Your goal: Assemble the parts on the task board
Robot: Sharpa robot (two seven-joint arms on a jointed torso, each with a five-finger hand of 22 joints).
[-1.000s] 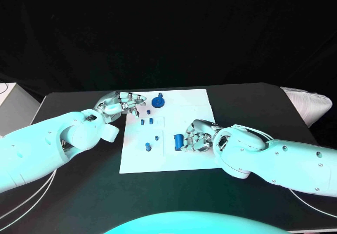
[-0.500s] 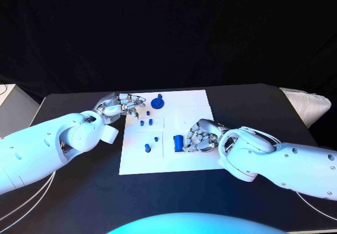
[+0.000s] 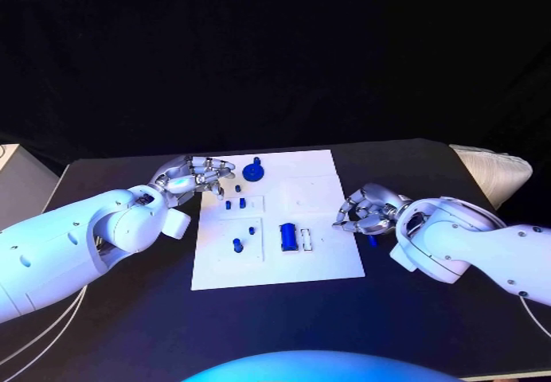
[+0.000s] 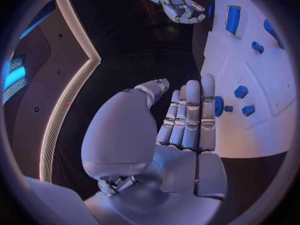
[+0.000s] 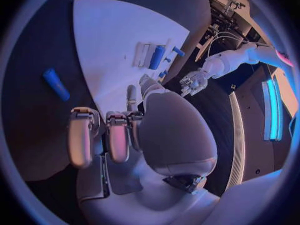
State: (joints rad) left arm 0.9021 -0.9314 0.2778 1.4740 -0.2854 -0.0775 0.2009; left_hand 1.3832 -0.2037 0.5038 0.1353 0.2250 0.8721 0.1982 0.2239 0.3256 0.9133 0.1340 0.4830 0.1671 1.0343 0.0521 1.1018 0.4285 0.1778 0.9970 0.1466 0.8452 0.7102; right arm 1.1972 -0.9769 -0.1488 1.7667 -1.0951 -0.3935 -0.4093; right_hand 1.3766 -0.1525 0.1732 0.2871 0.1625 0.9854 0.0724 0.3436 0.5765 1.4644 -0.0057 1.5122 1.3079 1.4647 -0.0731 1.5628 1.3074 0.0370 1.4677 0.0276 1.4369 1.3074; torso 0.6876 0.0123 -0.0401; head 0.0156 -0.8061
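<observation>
Head view, L to R: left hand (image 3: 193, 173) sits at the task board's (image 3: 310, 179) far-left corner, fingers curled in together, nothing in them. Just beside its fingertips on the board, a round blue part (image 3: 255, 169). Nearer mid-board, two small blue pegs (image 3: 233, 204) side by side, then another small pair (image 3: 239, 243) closer to the robot. Centre-board, a blue cylinder (image 3: 287, 235) lies flat next to a pale slotted bracket (image 3: 306, 239). Off the board's right edge, right hand (image 3: 368, 214) is over black table (image 3: 138, 318), fingers bent inward, empty. Right wrist view: one loose blue part (image 5: 55, 83) lies on the table, off the board.
</observation>
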